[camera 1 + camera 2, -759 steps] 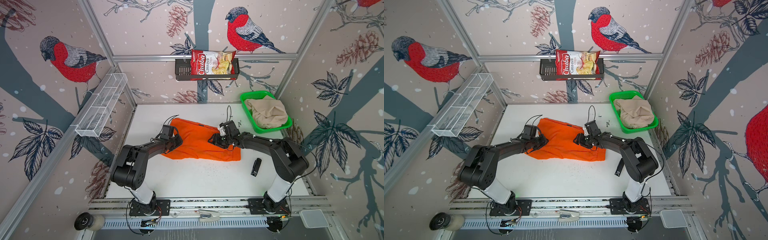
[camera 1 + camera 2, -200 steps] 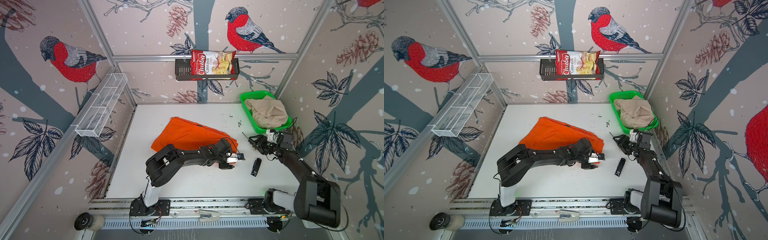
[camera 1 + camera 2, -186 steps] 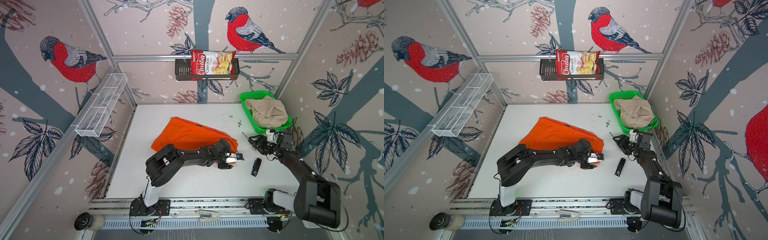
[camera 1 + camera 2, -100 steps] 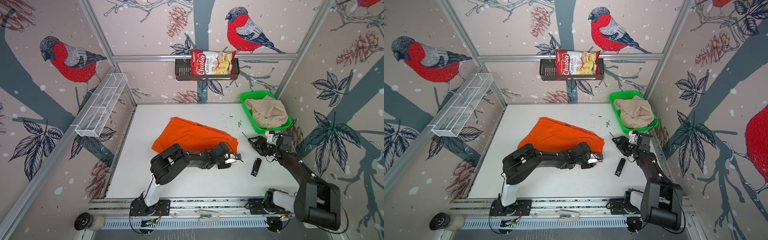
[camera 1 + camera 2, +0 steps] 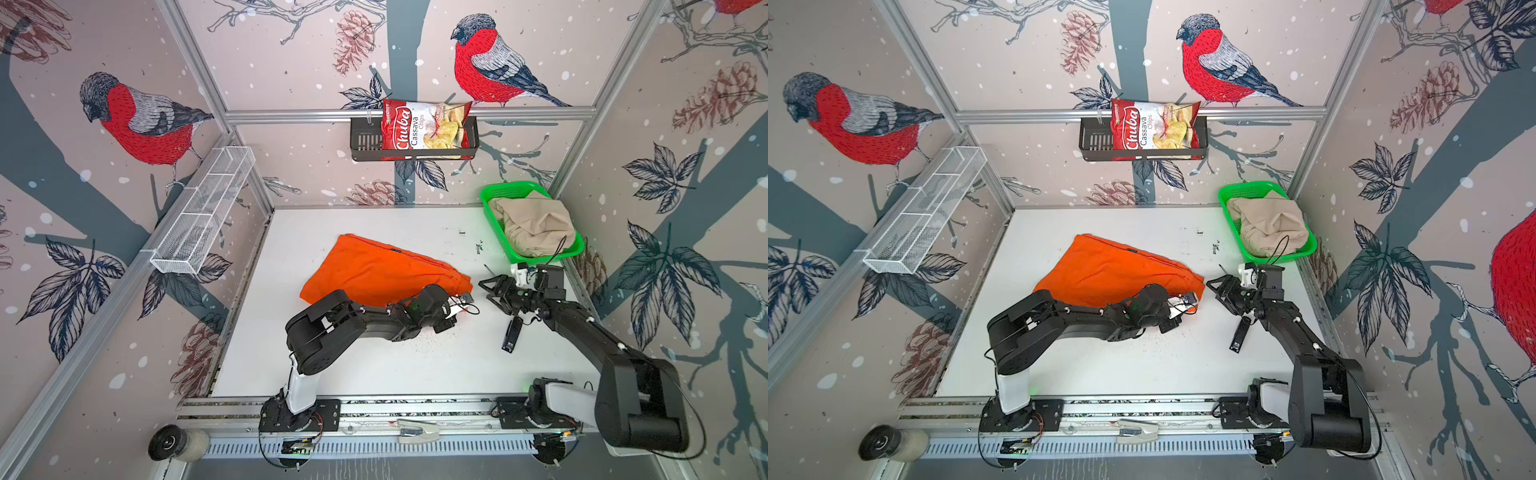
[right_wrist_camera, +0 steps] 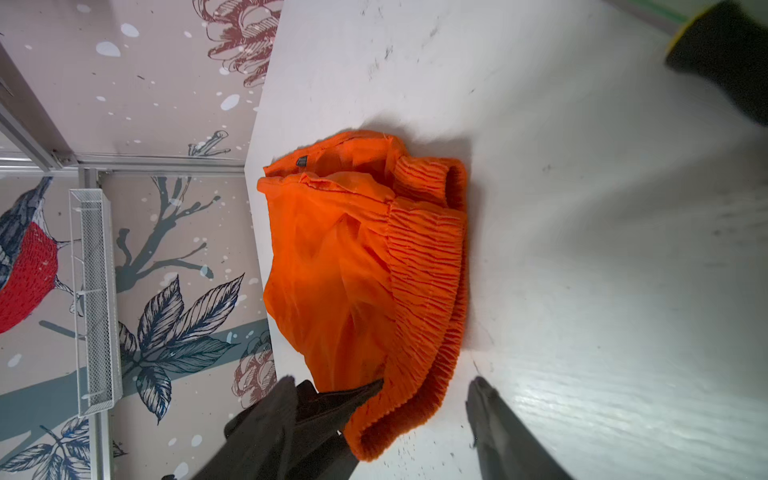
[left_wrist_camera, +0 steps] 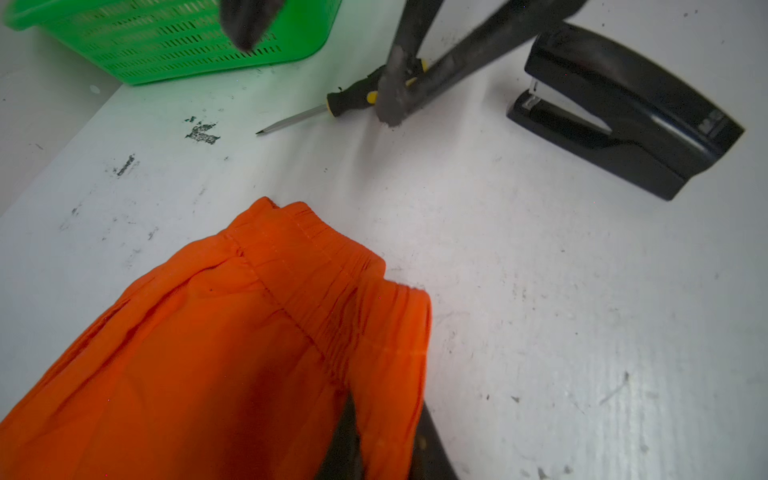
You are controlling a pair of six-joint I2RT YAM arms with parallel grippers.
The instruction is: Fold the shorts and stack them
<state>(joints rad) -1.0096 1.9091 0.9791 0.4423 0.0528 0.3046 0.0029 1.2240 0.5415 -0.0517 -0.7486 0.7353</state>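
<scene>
Once left gripper [image 5: 462,300] closed narrow on orange shorts [image 5: 374,270] waistband, we judged fold grip set; right gripper [image 5: 491,291] stayed wide, empty.

Bright, even light throws soft glare on the white worktop [image 6: 602,415] beside the blurred, out-of-focus right pincer [image 6: 428,384].

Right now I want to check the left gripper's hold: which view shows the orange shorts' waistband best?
The left wrist view: the orange shorts' waistband is close and sharp, one end pinched in the left gripper. The right wrist view shows it folded double, farther off; both top views show only a small corner.
</scene>
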